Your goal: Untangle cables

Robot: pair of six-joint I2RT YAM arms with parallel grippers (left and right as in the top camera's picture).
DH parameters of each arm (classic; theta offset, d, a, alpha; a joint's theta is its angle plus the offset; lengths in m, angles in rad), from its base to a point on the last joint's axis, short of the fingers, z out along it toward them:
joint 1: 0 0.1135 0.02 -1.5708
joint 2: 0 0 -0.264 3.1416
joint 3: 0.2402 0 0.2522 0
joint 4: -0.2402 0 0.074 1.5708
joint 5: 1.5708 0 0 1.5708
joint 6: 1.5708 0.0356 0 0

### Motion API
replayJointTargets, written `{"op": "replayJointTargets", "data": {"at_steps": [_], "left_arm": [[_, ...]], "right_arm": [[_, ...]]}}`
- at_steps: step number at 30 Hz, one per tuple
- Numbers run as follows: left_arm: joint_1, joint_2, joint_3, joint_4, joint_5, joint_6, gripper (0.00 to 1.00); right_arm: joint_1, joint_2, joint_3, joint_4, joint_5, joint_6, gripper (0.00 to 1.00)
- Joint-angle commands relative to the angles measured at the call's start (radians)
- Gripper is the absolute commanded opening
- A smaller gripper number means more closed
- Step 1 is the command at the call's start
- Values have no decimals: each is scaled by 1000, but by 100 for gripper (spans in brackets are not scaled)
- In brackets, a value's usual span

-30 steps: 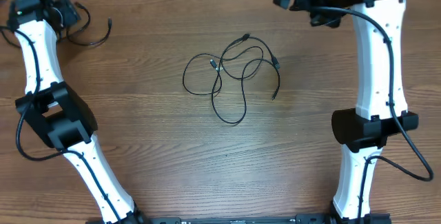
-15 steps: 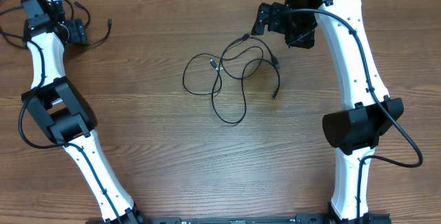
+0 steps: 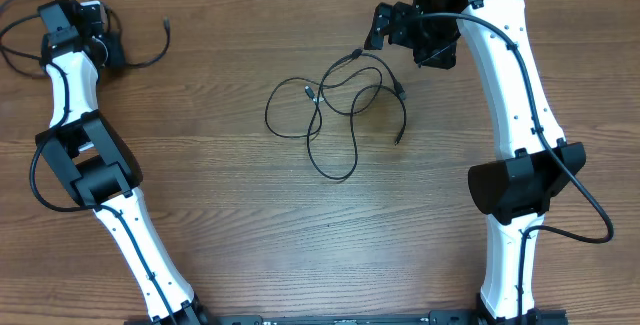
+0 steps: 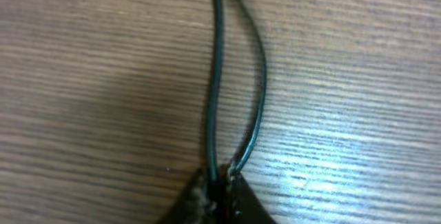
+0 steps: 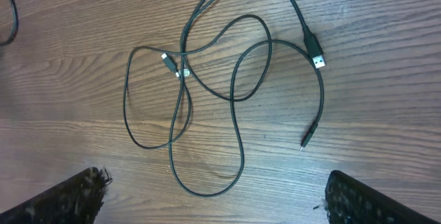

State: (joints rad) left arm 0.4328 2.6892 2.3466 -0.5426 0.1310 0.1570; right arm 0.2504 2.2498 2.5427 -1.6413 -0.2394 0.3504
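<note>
Wood-grain table [image 3: 220,215] carries the cables [image 5: 313,50] as a tangle of loose loops at its centre, toward the far side. Right claw [image 5: 213,177] hangs above the tangle's far right edge, fingers spread wide, released, touching nothing. Left claw [image 4: 217,193] sits at the far left corner, clenched on a doubled black cable strand [image 4: 215,79] lying on the table.
</note>
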Motion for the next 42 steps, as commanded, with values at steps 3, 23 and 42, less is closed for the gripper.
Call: {"op": "replayJointTargets", "data": {"at_steps": [3,23,42], "left_arm": [[5,21,62,-28,1,-325,4],[3,-113,222,-315,362,-628,72],[-515,-109,218,-995,277,-413,76]], "right_arm": [[-1,-9,-3,5,-6,-8,100],[-1,-9,-3,58,27,-8,100],[-166,-7,-4,79,204,-7,100]]}}
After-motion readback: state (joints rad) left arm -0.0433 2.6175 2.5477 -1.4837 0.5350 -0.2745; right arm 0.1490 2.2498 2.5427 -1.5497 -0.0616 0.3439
